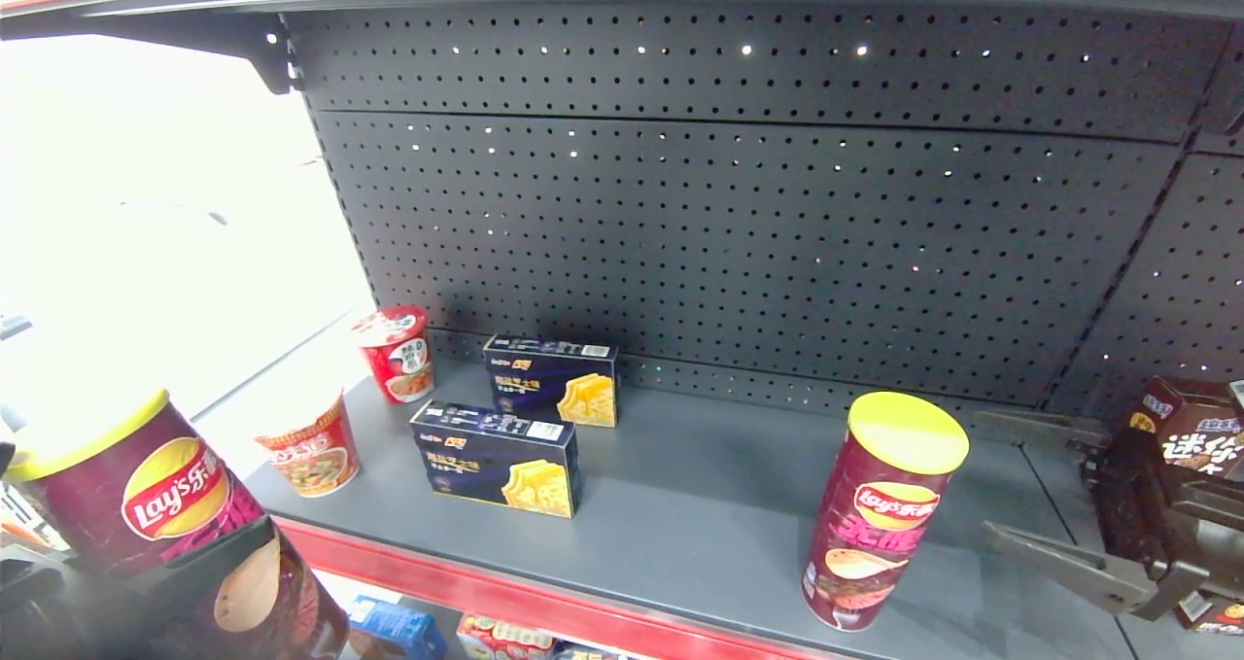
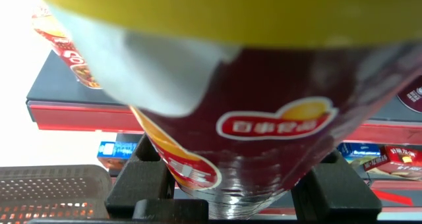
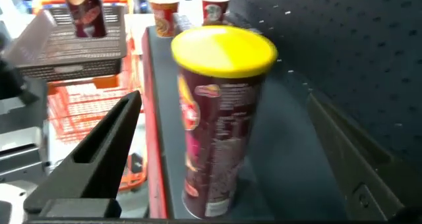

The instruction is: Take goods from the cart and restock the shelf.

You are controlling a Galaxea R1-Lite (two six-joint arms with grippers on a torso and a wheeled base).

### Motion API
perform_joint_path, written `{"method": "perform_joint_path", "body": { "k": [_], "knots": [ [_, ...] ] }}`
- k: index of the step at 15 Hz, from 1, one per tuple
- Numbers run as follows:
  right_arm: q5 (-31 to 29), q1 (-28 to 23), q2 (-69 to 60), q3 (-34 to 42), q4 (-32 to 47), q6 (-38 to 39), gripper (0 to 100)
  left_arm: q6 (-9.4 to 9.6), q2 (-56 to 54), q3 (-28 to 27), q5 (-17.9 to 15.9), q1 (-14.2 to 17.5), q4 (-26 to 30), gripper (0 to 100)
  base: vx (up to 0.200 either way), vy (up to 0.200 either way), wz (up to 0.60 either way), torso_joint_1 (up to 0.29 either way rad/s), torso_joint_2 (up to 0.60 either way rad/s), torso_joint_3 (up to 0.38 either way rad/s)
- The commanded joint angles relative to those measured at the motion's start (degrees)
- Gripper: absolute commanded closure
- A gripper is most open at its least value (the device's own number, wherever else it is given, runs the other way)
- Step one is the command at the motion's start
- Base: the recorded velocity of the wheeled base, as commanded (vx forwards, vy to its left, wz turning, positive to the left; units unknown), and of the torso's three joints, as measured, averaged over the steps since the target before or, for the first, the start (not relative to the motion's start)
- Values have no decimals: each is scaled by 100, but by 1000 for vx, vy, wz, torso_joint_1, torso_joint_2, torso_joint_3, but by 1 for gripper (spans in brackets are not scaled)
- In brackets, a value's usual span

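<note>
A maroon chip can with a yellow lid (image 1: pixel 884 514) stands upright on the grey shelf deck (image 1: pixel 700 504). My right gripper (image 1: pixel 1011 480) is just to its right, open, with its fingers apart from the can. In the right wrist view the same can (image 3: pixel 221 118) stands in front of the spread right gripper (image 3: pixel 223 100). At the lower left, in front of the shelf, my left gripper (image 2: pixel 237 191) is shut on a second chip can (image 1: pixel 146 504), which hangs tilted. Up close that second can (image 2: pixel 264 118) sits between black fingers (image 2: pixel 138 184).
Two navy snack boxes (image 1: pixel 501 461) (image 1: pixel 554 380) and two cup noodles (image 1: pixel 398 354) (image 1: pixel 313 451) stand on the shelf's left half. Brown boxes (image 1: pixel 1186 436) sit behind the right gripper. Between the boxes and the standing can the deck is bare. An orange cart basket (image 3: pixel 79 105) stands below the shelf front.
</note>
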Motion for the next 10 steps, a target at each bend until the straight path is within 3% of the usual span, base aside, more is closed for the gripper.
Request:
{"method": "perform_joint_path", "body": {
  "k": [1, 5, 7, 10],
  "knots": [
    [-7, -273, -405, 14, 49, 12, 0, -2, -43, 8, -1, 2, -3, 100, 0, 0, 0, 0, 0, 0],
    [-33, -379, -1336, -470, 911, 29, 0, -2, -148, 78, -1, -7, -3, 100, 0, 0, 0, 0, 0, 0],
    [-192, -510, -1952, -760, 1763, 47, 0, -2, -271, 201, -10, -7, -3, 100, 0, 0, 0, 0, 0, 0],
    [-1624, -212, -3050, -760, 3328, 56, 0, -2, -368, 272, -27, -7, -3, 100, 0, 0, 0, 0, 0, 0]
  ]
}}
